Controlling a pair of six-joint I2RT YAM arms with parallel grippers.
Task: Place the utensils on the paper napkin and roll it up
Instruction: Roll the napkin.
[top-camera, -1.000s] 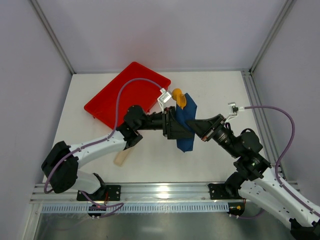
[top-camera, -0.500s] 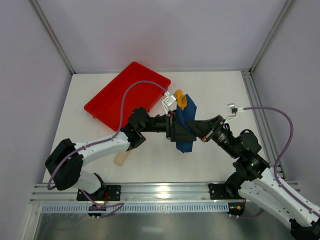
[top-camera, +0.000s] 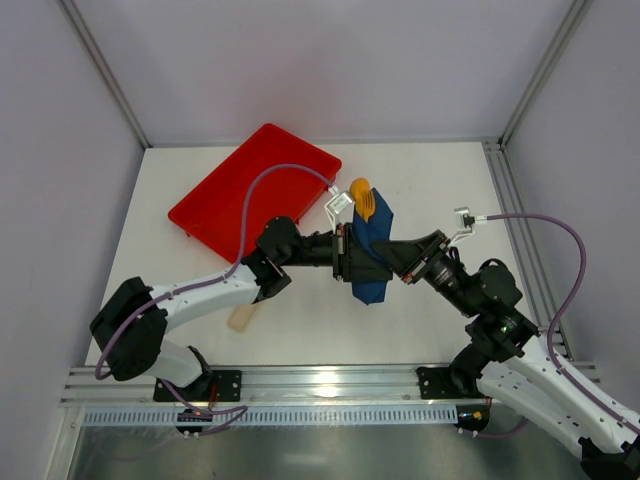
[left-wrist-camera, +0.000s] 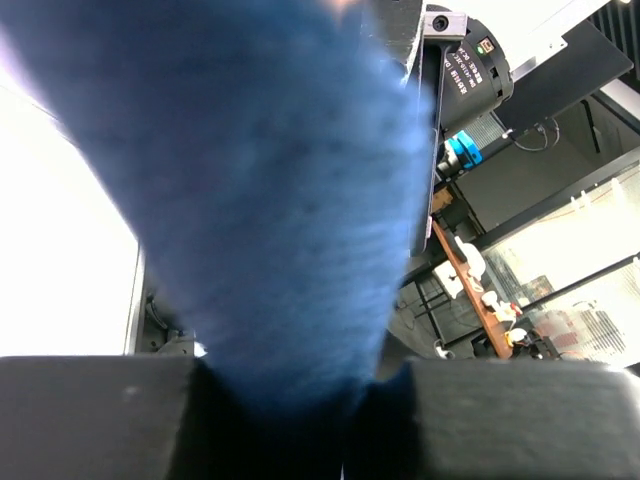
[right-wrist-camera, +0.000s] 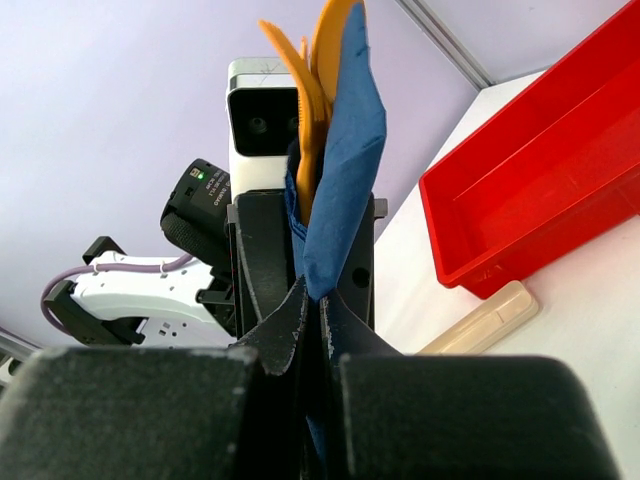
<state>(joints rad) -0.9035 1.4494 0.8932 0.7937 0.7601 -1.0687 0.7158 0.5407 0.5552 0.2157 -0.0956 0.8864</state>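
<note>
Over table (top-camera: 430, 180), right of red tray (top-camera: 230, 195): paper napkin (top-camera: 372, 250) pinched in closed right gripper (right-wrist-camera: 318, 300), left gripper (right-wrist-camera: 312, 245) flanking from opposite side, hold unclear through blur; utensils (top-camera: 360, 196) mostly hidden inside, tips out.

A: Item one?
B: Red tray (top-camera: 215, 200), rectangular plastic with shallow walls. It lies askew at the far left of the white tabletop (top-camera: 440, 180).
A: Item two?
B: Pale beige flat strip (top-camera: 241, 317), lying flat on the tabletop, near the tray on its near side.
A: Surround?
B: Plain lilac walls and metal corner posts.
</note>
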